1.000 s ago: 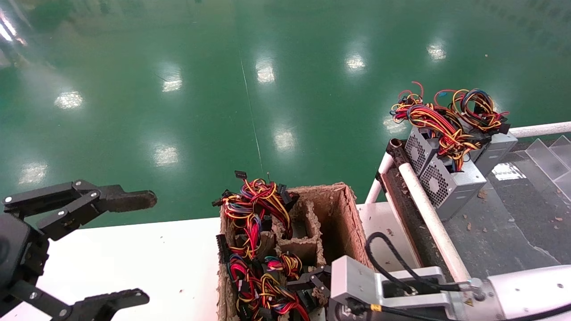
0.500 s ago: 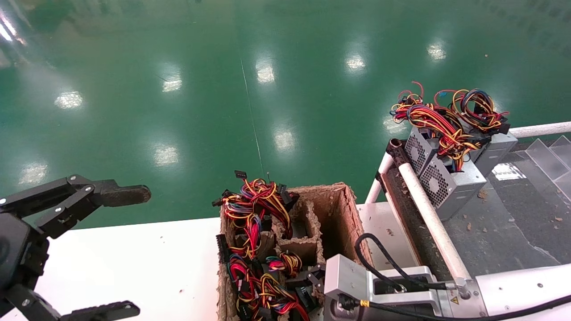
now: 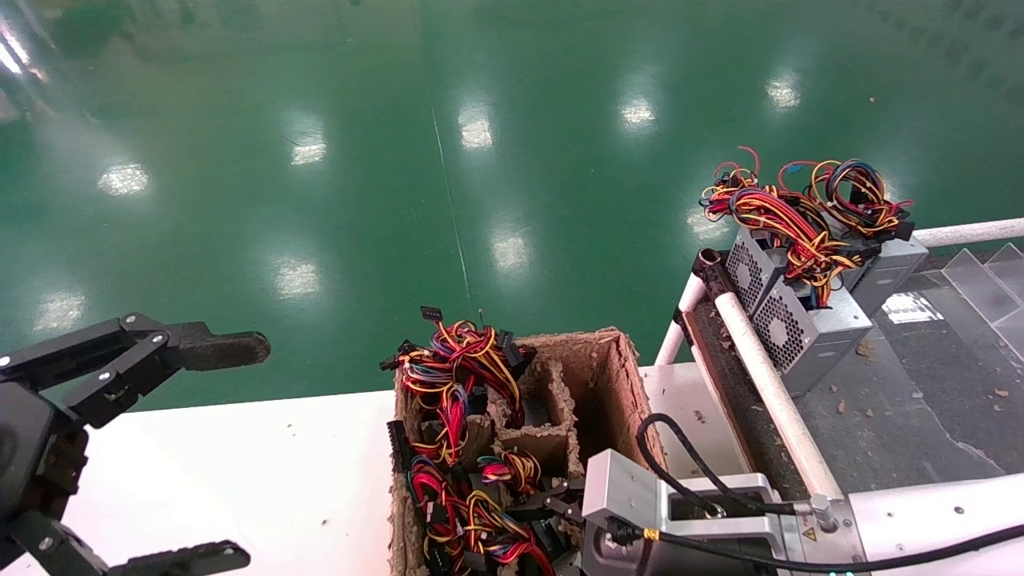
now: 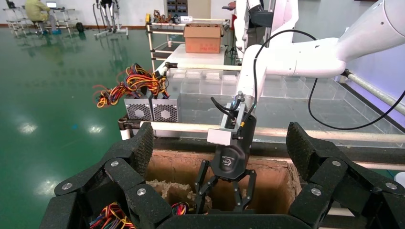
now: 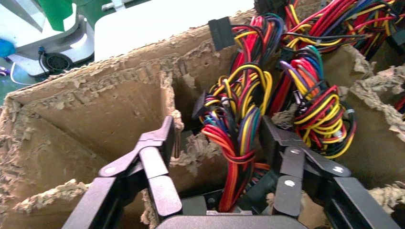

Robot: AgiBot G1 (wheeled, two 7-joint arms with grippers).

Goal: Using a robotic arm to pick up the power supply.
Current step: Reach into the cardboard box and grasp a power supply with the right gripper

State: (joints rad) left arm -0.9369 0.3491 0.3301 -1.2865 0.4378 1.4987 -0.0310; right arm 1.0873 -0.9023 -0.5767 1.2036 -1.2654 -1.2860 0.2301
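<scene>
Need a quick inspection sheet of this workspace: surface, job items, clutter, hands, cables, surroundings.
Surface: white table carrying a torn cardboard box with dividers.
Job's things: power supply wire bundle stands between the open fingers of the right hand inside the box; casing hidden.
Clutter: three more supplies on the side rack, amid cardboard crumbs.
Hands: right hand lowered into the box; left hand open, parked over the table's left.
Cables: black cable looped on the right wrist.
Surroundings: glossy green floor.

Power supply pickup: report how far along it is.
Done: the right gripper has reached down into the cardboard box. In hand: its open fingers straddle a power supply's wire bundle, not yet closed. Left: grip and lift out. The left gripper waits open beside the box.
</scene>
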